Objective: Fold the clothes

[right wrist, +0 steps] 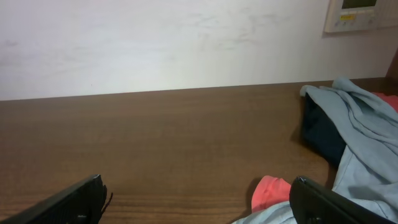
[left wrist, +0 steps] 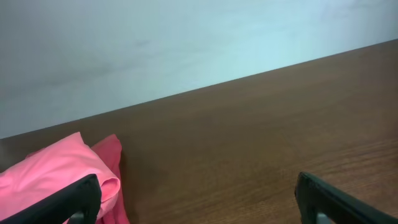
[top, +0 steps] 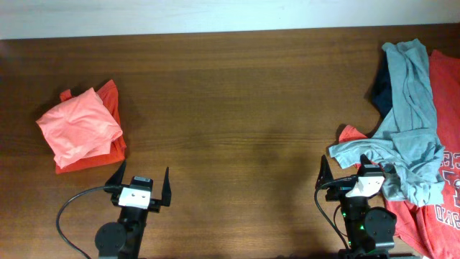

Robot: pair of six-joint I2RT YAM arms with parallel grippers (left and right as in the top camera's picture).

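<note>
Overhead | left pile (top: 79, 128): 2 shirts | right pile (top: 411, 108): 3 shirts

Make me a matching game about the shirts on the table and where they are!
Things:
1. salmon-pink shirt
2. grey-teal shirt
3. navy shirt
4. left gripper

Places or states:
A. peeking out from under the grey-teal shirt
B. open, above the bare table
C. bundled on a red-orange shirt, on the left side
D. draped over a red shirt, on the right side

Pairs: 1-C, 2-D, 3-A, 4-B.
</note>
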